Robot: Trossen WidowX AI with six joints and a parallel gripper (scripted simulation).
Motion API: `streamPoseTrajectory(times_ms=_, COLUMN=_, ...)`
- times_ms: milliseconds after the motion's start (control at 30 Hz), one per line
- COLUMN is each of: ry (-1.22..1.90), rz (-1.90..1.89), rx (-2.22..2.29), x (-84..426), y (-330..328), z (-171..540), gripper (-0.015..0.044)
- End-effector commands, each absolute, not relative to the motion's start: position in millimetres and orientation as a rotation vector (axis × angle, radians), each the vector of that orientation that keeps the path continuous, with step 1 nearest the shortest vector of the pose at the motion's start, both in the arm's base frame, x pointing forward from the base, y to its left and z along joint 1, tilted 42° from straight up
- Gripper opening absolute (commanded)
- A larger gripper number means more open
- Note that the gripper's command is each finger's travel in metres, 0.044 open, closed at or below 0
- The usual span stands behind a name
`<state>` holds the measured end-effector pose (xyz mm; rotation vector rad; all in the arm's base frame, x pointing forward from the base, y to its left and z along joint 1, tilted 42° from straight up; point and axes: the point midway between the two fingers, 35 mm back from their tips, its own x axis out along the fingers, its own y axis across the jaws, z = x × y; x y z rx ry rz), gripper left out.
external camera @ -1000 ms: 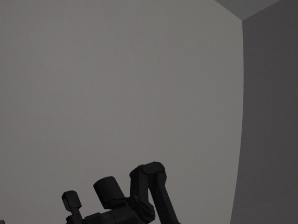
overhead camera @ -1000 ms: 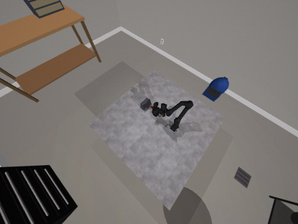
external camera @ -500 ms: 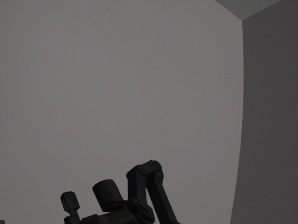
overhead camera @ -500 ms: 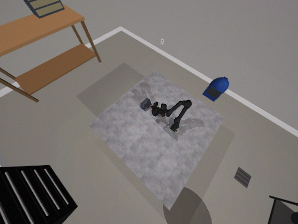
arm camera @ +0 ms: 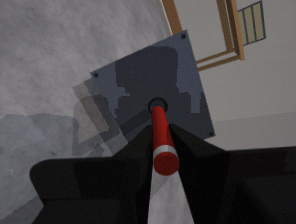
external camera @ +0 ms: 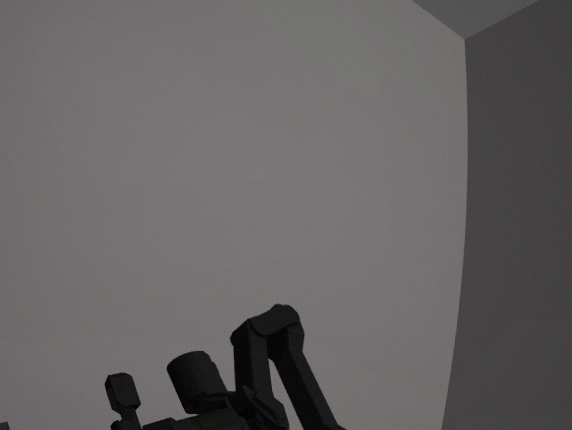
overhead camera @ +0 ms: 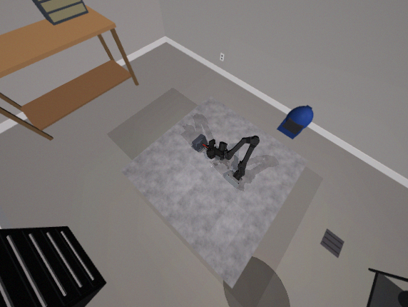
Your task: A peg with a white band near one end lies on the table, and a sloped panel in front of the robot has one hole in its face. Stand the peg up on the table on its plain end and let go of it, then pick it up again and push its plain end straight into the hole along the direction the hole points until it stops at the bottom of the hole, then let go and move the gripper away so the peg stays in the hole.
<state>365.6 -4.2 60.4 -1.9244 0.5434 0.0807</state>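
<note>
looking down from the top, the arm (overhead camera: 252, 141) (external camera: 280, 320) reaches over the mottled grey worktop (overhead camera: 178, 189) (arm camera: 40, 55), with the sloped panel (overhead camera: 200, 143) (arm camera: 145, 65) just ahead of the claw (overhead camera: 207, 148) (arm camera: 160, 129) and a bit of the red peg (overhead camera: 204, 145) (arm camera: 161, 127) showing between them. from the exterior, only the upper parts of the arm rise at the bottom, and neither peg nor hole can be made out. at the wrist, the claw is nearly closed, gripping the peg with its white-banded end nearest the camera and its far end at the dark-ringed hole (arm camera: 150, 106) ahead, though how far in it sits, if at all, i cannot tell.
</note>
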Motion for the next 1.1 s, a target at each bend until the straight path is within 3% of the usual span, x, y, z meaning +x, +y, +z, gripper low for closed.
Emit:
streamPoseTrajectory(times_ms=0, ry=0.537, rz=0.082, rx=-1.93, x=370.7, y=-5.3, z=59.5, gripper=0.0)
streamPoseTrajectory(times_ms=1067, ry=0.542, rz=0.079, rx=-1.924, x=377.5, y=-7.1, z=57.4, gripper=0.0)
